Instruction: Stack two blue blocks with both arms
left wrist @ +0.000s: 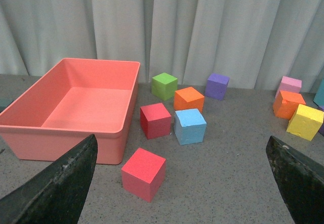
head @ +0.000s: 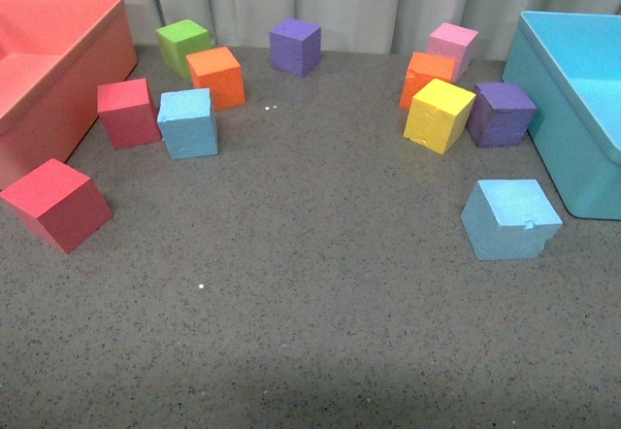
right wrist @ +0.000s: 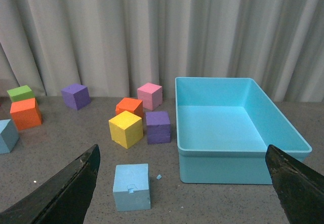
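Note:
One blue block [head: 187, 123] stands at the left among red, green and orange cubes; it also shows as the blue block [left wrist: 190, 126] in the left wrist view. The other blue block [head: 510, 218], with a small notch on its front face, sits alone at the right near the turquoise bin, seen again as the notched block [right wrist: 131, 186]. My left gripper [left wrist: 181, 153] is open, short of its block, nothing between its fingers [left wrist: 55, 188]. My right gripper [right wrist: 182, 153] is open too, with the notched block still ahead of and below it. Neither arm shows in the front view.
A red bin [head: 58, 80] stands at the far left, a turquoise bin [head: 572, 109] at the far right. Two red cubes [head: 56, 204], green [head: 182, 45], orange [head: 216, 77], purple [head: 295, 46], pink [head: 453, 46] and yellow [head: 439, 115] cubes ring the back. A curtain closes the rear.

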### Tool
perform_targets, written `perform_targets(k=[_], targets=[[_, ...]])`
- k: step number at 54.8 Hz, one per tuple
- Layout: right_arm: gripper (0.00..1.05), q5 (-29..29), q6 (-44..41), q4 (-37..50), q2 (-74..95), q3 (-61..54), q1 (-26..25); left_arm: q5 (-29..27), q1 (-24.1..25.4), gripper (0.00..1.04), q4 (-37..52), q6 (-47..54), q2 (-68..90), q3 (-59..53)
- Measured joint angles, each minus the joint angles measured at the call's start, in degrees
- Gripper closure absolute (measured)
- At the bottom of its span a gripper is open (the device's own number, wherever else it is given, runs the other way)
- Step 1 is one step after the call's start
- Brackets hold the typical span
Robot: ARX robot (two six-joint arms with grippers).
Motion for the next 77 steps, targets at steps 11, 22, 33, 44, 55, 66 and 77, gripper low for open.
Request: perform_targets(k=[11,22,33,44,55,66,77], targets=[[0.09,15.2,-3.9,-8.3,10.4,4.6,3.7,0.0,0.0,0.07,0.0,0.0,0.0,0.0],[0.09,10.2,-2.2,1.5,34.3,11.5,3.3,0.0,0.0,0.07,0.0,0.0,0.0,0.0],[0.09,3.1,0.3,-0.1,59.4,23.8,3.0,-0.1,0.0,0.07,0.0,0.0,0.0,0.0],[0.09,-0.9,2.8,-5.0,83.3,38.7,4.5,0.0,0.0,0.07,0.0,0.0,0.0,0.0],[0.09,-2.0,3.9,-6.8,94.4,45.5,6.3,0.0,0.0,0.07,0.0,0.0,0.0,0.0],[0.09,-1.9,4.6,-7.1,101.3,49.3,7.4,0.0,0.0,0.07,0.0,0.0,0.0,0.0],[0.09,-1.5,3.5,-8.3,110.2,54.8,8.0,0.0,0.0,0.07,0.0,0.0,0.0,0.0]])
